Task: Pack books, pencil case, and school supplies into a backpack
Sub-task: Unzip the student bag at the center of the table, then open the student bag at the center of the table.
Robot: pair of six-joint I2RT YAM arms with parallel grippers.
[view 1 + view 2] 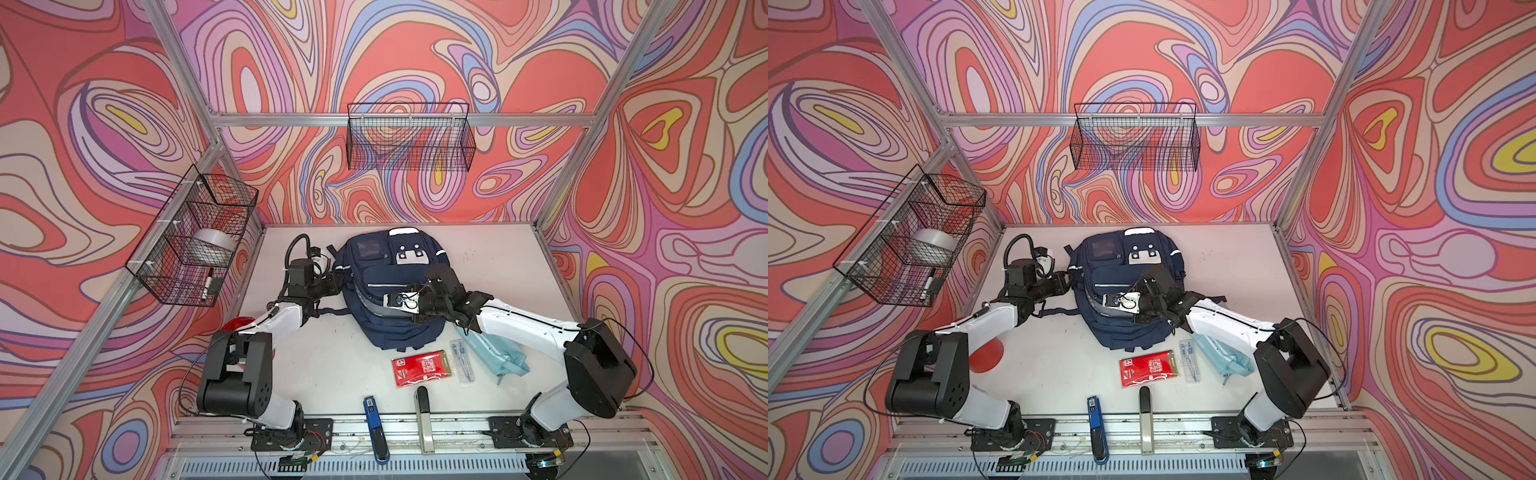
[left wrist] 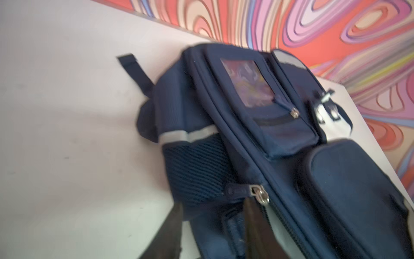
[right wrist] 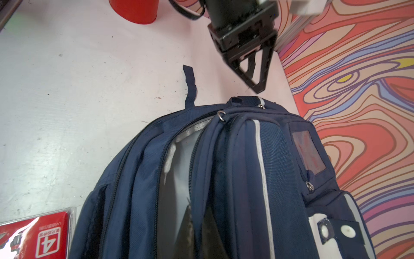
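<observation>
Right wrist view: right jaws pinch the gaping backpack's rim; left wrist view: left jaws parted, open worktop at frame left.

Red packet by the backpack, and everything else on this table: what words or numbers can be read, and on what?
"4": white boxed numeral on the flat red plastic packet, upside down in the right wrist view.
Other white print on that packet: too small to read.
Label on the blue stapler: too blurred to read.
Navy fabric backpack: no writing visible.
</observation>
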